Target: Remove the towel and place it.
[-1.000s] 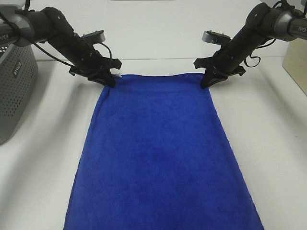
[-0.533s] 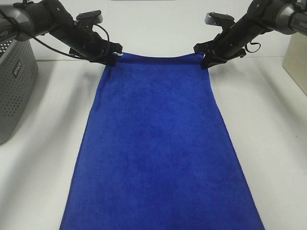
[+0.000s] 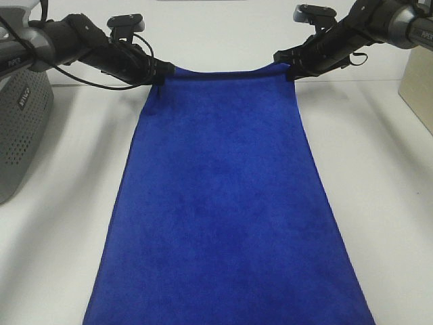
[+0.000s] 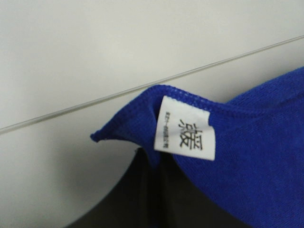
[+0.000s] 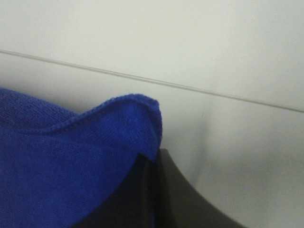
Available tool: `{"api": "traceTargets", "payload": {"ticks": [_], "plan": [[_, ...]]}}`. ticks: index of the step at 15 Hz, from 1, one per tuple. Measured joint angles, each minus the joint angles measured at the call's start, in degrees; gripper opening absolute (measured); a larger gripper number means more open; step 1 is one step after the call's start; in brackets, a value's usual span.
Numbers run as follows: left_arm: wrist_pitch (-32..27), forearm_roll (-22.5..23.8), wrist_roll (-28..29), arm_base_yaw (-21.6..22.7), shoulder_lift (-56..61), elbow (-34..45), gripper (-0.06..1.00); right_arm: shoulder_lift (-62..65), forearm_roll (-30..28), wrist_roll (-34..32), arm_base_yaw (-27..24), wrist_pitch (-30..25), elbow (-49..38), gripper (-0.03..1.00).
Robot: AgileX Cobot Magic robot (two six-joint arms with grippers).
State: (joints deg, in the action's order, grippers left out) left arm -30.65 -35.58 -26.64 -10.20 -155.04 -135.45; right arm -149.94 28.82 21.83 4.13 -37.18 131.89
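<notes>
Towel spread lengthwise on white table, near end running off the frame's bottom edge. Far edge lifted off table, hung between both arms. L gripper clamped on far-left corner, white tag showing just beside its jaws. R gripper pinched on far-right corner. Grey perforated basket at table's left, apart from towel.

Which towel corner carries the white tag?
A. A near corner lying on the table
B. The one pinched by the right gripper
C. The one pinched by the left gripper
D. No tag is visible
C: the left wrist view shows the white tag sewn at the towel corner clamped in the left gripper; the right gripper corner shows bare hem.
</notes>
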Motion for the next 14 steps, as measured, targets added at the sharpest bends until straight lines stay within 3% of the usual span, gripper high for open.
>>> {"api": "traceTargets", "payload": {"ticks": [14], "plan": [[7.45, -0.8, -5.33, -0.92, -1.43, -0.4, 0.01, -2.81, 1.15, 0.17, 0.06, 6.19, 0.0, 0.02]]}}
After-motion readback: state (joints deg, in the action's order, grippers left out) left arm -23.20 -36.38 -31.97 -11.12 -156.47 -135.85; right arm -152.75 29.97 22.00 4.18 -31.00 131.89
